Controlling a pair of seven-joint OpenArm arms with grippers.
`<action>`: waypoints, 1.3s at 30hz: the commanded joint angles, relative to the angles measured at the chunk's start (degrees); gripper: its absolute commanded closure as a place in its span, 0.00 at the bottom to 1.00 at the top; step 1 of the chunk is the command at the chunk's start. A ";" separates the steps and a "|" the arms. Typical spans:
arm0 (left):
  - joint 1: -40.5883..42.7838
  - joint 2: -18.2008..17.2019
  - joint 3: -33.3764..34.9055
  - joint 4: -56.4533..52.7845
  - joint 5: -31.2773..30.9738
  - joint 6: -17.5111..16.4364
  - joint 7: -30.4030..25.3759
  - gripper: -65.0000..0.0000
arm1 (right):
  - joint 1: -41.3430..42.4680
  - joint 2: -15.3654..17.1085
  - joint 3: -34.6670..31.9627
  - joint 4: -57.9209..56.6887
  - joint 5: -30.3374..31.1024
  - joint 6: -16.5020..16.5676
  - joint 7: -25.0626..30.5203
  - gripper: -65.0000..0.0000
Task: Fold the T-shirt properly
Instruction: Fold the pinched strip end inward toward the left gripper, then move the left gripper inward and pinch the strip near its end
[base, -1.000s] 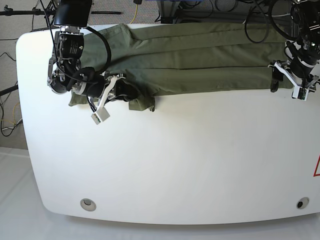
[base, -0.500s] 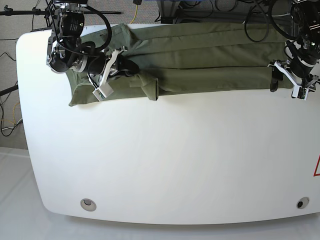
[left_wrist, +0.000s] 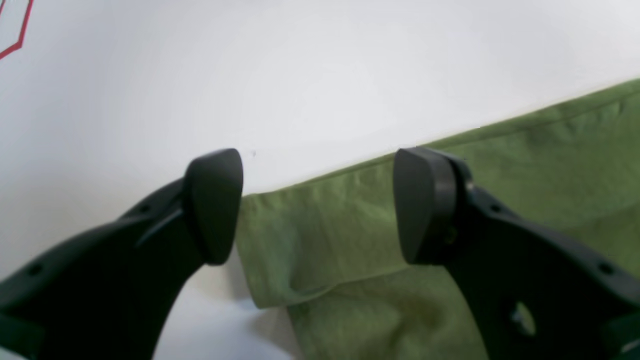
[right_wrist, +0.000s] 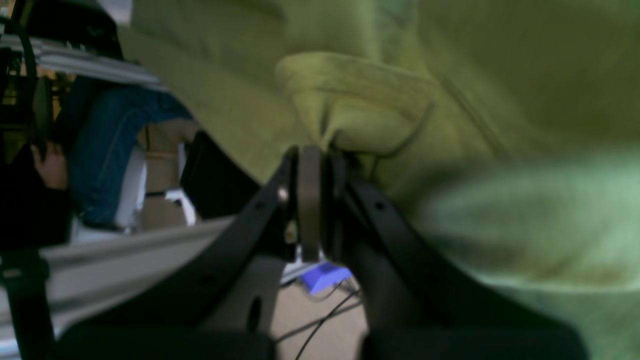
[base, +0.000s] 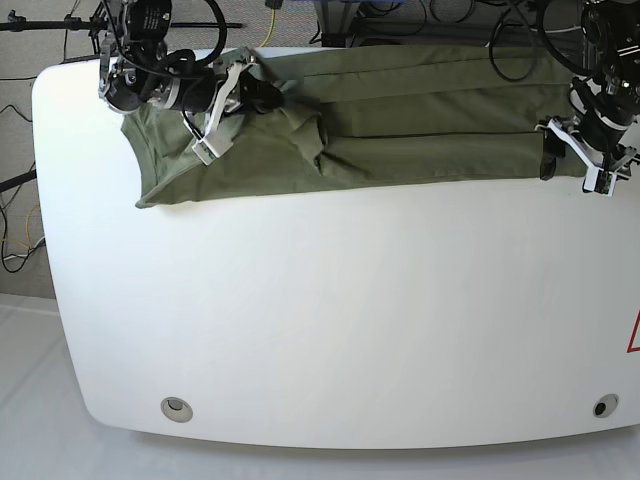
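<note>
The olive-green T-shirt (base: 400, 120) lies stretched along the far edge of the white table (base: 340, 310). My right gripper (base: 266, 98) is at its left end, shut on a bunched fold of the cloth, which it holds lifted over the shirt's body. In the right wrist view the right gripper (right_wrist: 310, 165) pinches that fold of the T-shirt (right_wrist: 360, 105). My left gripper (base: 573, 166) hovers open at the shirt's right end. In the left wrist view the left gripper (left_wrist: 320, 205) straddles the hem corner of the T-shirt (left_wrist: 325, 240) without touching it.
Cables (base: 470, 20) and stands crowd the floor behind the table's far edge. Two round grommets (base: 177, 408) (base: 603, 407) sit near the front edge. A red mark (base: 634, 335) is at the right edge. A person in jeans (right_wrist: 110, 145) shows beyond the table.
My right gripper has carried the sleeve fold away from the front and onto the shirt's body, toward the far edge. The left gripper has stayed put and open.
</note>
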 joint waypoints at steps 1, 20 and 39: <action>-0.32 -1.30 -0.56 0.63 -0.74 0.12 -1.17 0.33 | 0.84 0.35 0.01 0.93 2.22 0.58 1.04 1.00; -0.49 -1.70 -0.54 0.55 -0.71 0.29 -0.06 0.33 | 3.06 9.21 -1.14 -0.53 8.28 -0.04 1.06 0.25; 0.38 -1.73 0.07 0.86 -0.45 0.41 -0.98 0.34 | 8.43 7.12 0.98 2.44 -9.25 -0.50 4.81 0.27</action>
